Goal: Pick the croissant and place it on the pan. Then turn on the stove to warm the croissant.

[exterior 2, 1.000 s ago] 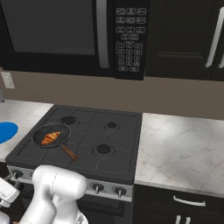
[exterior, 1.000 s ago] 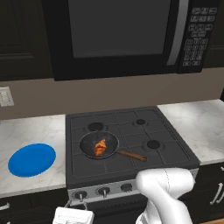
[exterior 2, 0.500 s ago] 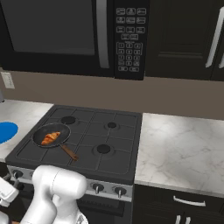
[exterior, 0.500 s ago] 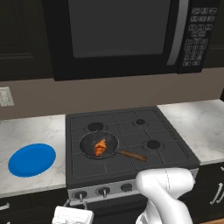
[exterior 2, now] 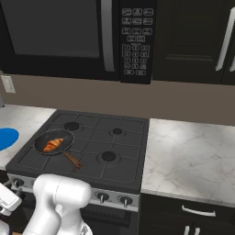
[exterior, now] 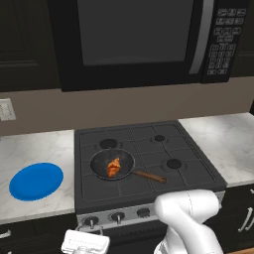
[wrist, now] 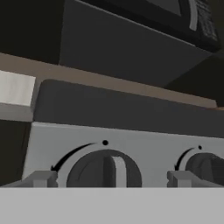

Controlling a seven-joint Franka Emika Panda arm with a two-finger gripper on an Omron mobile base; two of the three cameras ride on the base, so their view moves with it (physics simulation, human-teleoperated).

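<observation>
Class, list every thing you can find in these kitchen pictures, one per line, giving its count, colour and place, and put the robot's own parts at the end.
stove: one, black with a silver front strip, between the two counters.
knobs: several, dark, on the stove's silver strip.
pan: one, dark grey with a brown handle, on the stove's front left burner.
croissant: one, golden-orange, lying in the pan.
plate: one, blue, on the left counter.
microwave: one, black, above the stove.
counters: two, white marble, either side of the stove.
outlet: one, white, on the wall at left.
cabinets: dark, beside the microwave and below the counters.
arm: one, white, in front of the stove.
claw: one, tips apart, either side of the leftmost knob.
</observation>
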